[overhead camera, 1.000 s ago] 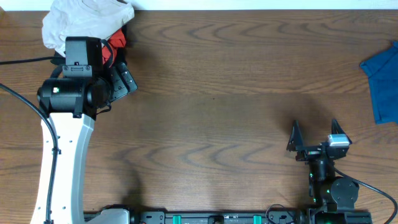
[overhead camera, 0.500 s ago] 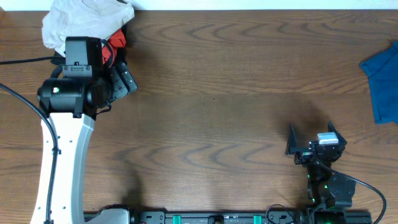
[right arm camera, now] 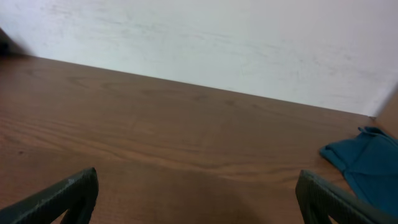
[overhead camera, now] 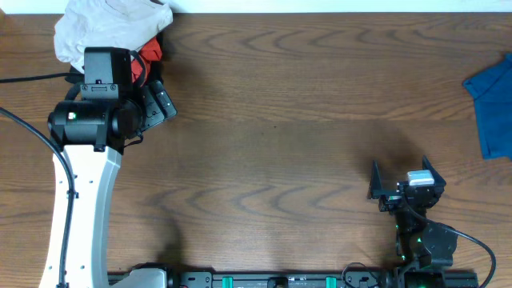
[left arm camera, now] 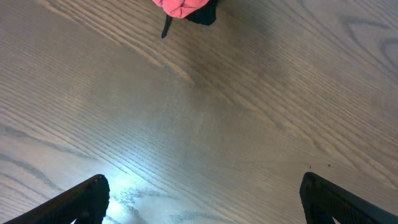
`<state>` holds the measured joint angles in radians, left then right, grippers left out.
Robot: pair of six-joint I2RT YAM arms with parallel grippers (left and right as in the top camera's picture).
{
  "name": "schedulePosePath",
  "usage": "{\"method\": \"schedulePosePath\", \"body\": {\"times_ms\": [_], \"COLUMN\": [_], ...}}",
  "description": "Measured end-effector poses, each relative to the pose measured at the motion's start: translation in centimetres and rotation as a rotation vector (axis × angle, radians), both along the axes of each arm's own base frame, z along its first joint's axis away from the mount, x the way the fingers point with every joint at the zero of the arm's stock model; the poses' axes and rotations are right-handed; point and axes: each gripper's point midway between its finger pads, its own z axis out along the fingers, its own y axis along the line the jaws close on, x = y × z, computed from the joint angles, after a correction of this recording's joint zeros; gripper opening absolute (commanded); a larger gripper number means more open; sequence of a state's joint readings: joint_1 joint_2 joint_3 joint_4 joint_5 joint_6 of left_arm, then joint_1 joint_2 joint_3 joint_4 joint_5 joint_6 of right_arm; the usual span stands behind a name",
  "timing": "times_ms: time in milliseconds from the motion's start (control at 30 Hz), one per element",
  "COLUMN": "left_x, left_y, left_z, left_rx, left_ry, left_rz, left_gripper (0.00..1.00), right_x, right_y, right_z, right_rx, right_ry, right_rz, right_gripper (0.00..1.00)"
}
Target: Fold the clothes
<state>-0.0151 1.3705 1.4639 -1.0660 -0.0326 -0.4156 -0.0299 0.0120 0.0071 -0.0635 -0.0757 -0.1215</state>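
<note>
Shirt (overhead camera: 104, 24) lies crumpled beyond the wide-open, empty left jaws, past the red garment (left arm camera: 180, 6); reach further and pinch beige only. Right jaws gape empty too.

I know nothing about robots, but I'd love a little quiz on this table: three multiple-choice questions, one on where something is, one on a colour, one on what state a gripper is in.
1. Where on the table does the beige shirt lie?
A) the middle
B) the far left corner
C) the near right corner

2. What colour is the cloth at the right edge?
A) blue
B) yellow
C) white

3. How is the right gripper?
A) shut on the shirt
B) shut on the cloth
C) open and empty

Answers:
1 B, the overhead view shows it bunched in that corner.
2 A, the overhead and right wrist views both show blue.
3 C, its fingers stand apart over bare wood.
</note>
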Motion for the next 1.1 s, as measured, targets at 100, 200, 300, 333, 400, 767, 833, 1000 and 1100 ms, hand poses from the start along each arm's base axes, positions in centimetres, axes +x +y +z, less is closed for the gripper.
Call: {"method": "schedulePosePath", "body": {"times_ms": [100,200,300,333,400,767,833,1000,1100], "left_x": [0.0,0.0,0.0,0.0,-0.2,0.4,0.7,-0.5,-1.5], "left_y": [0.0,0.0,0.0,0.0,0.0,-0.7,-1.2,-1.6,-1.5], "left_z": [0.0,0.0,0.0,0.0,-0.1,-0.5,-0.8,-2.3,-3.3], "left_rx": [0.0,0.0,0.0,0.0,0.0,0.006,0.015,0.038,0.055], "left_ry": [0.0,0.0,0.0,0.001,0.008,-0.053,-0.112,-0.281,-0.396], "left_rz": [0.0,0.0,0.0,0.0,0.0,-0.033,-0.066,-0.116,-0.131], "left_gripper": [0.98,0.98,0.98,0.98,0.98,0.98,0.98,0.98,0.98], "right_x": [0.0,0.0,0.0,0.0,0.0,0.0,0.0,0.0,0.0], "right_y": [0.0,0.0,0.0,0.0,0.0,0.0,0.0,0.0,0.0], "right_z": [0.0,0.0,0.0,0.0,0.0,0.0,0.0,0.0,0.0], "right_rx": [0.0,0.0,0.0,0.0,0.0,0.0,0.0,0.0,0.0], "right_ry": [0.0,0.0,0.0,0.0,0.0,0.0,0.0,0.0,0.0], "right_rz": [0.0,0.0,0.0,0.0,0.0,0.0,0.0,0.0,0.0], "right_gripper": [0.99,0.99,0.99,0.99,0.99,0.99,0.99,0.99,0.99]}}
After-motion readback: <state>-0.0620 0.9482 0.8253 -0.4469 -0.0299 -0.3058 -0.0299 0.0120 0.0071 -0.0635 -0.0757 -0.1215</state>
